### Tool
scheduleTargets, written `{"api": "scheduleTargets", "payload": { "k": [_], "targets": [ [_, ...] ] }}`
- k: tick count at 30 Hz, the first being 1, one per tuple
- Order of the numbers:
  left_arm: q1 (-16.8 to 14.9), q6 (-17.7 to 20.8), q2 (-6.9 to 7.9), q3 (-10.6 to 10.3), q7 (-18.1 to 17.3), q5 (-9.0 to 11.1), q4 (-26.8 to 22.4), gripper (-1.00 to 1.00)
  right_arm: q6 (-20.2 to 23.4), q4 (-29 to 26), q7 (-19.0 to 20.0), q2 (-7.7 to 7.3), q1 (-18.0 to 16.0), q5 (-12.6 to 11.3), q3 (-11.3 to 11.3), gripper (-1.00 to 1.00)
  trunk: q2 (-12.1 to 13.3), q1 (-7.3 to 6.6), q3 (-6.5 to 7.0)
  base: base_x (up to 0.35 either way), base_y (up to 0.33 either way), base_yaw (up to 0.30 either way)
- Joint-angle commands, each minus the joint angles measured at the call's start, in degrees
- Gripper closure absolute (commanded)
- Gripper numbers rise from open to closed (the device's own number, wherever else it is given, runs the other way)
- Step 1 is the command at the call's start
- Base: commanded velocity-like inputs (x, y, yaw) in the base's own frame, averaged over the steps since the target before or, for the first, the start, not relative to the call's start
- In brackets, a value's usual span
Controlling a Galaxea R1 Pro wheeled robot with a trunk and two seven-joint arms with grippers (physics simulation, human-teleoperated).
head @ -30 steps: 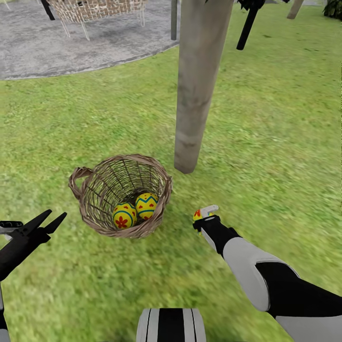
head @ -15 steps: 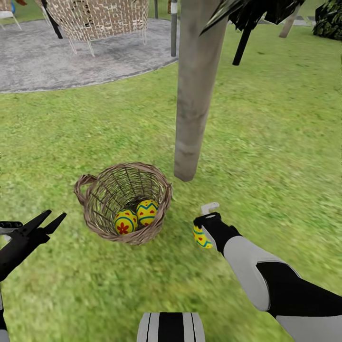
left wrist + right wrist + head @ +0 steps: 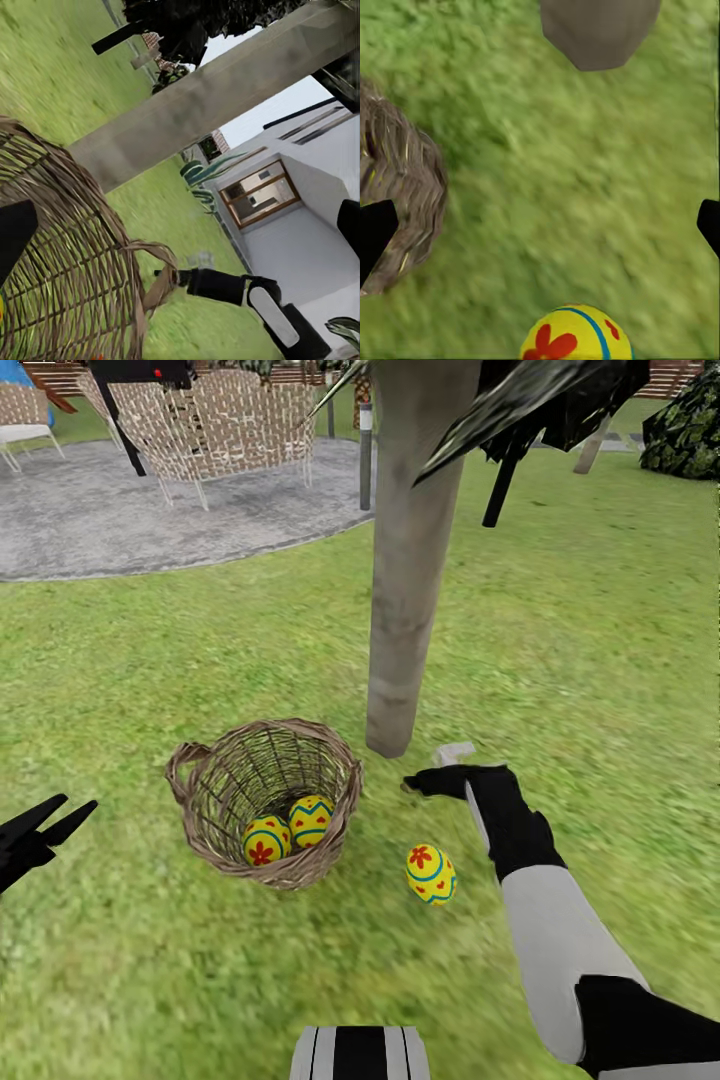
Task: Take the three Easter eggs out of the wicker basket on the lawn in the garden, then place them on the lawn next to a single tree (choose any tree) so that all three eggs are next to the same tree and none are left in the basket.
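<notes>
Left claw (image 3: pixel 45 830), lower left edge of the head view: two dark fingers spread, nothing between them, idle over the lawn (image 3: pixel 150 660), well apart from the basket.

Wicker basket (image 3: pixel 265 800), left of centre: upright on the grass, two eggs (image 3: pixel 288 828) lying touching at its bottom. Its place in the frame differs from the earlier pictures, but so does the whole picture, so this is camera motion, not the basket.

Tree trunk (image 3: pixel 410 560), centre: foot meets the grass just up and right of the basket rim.

Third egg (image 3: pixel 431 874), lower centre right: now free on the grass, between basket and right arm, near the trunk's foot. Half a second ago it was at the claw; a second ago it was gripped there. So the release has happened.

Right claw (image 3: pixel 440 770), right of centre: empty, risen clear of the egg toward the trunk's foot. The right wrist view has its fingertips at opposite edges of the frame, so the jaws stand wide apart, with the egg below and between them.

Judgement: one of three placed beside this tree; two left in the basket. Remaining eggs should go by the same trunk.
</notes>
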Motion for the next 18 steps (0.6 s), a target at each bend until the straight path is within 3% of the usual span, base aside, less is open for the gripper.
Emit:
{"api": "scheduleTargets", "payload": {
  "k": [1,3,4,5,6,9,11,15,18],
  "targets": [
    [0.0,0.0,0.00,0.0,0.0,0.0,0.0,-1.00,2.4,-7.3,2.5,-0.11,2.2,0.0,-1.6,-1.00,0.0,-0.01,0.23,0.000,0.000,0.000],
    [0.0,0.0,0.00,0.0,0.0,0.0,0.0,-1.00,8.8,-18.5,4.6,-0.33,5.6,0.1,-4.3,-1.00,0.0,-0.07,0.67,0.000,0.000,0.000],
    [-0.1,0.0,0.00,0.0,0.0,0.0,0.0,-1.00,14.4,-24.2,5.3,-0.72,6.9,0.1,-5.7,-1.00,0.1,-0.09,0.89,0.000,0.000,0.000],
    [-0.1,0.0,0.00,-0.1,0.0,-0.1,0.0,-1.00,16.0,-25.5,6.9,-1.07,7.3,0.1,-6.0,-1.00,0.1,-0.12,1.11,0.000,0.000,0.000],
    [-0.1,0.0,0.00,-0.1,0.0,-0.1,0.0,-1.00,16.8,-26.0,10.3,-1.24,7.7,0.1,-6.2,-1.00,0.1,-0.14,1.33,0.000,0.000,0.000],
    [-0.1,0.0,0.00,-0.2,0.0,-0.2,0.0,-1.00,16.9,-26.2,12.4,-1.34,7.7,0.1,-6.3,-1.00,0.1,-0.22,2.00,0.000,0.000,0.000],
    [-0.1,0.0,0.00,-0.3,0.0,-0.2,0.0,-1.00,16.9,-26.3,18.5,-1.58,7.8,0.1,-6.3,-1.00,0.2,-0.27,2.44,0.000,0.000,0.000],
    [-0.1,0.0,0.04,-0.4,0.0,-0.2,0.0,-1.00,17.0,-26.3,34.2,-5.24,8.5,0.1,-6.3,-1.00,0.2,-0.38,3.33,0.000,0.000,0.000],
    [-0.1,0.0,0.00,-0.4,0.0,-0.2,0.1,-1.00,17.0,-26.4,43.2,-6.74,8.7,0.0,-6.4,-1.00,0.2,-0.45,3.99,0.000,0.000,0.000]
  ]
}}
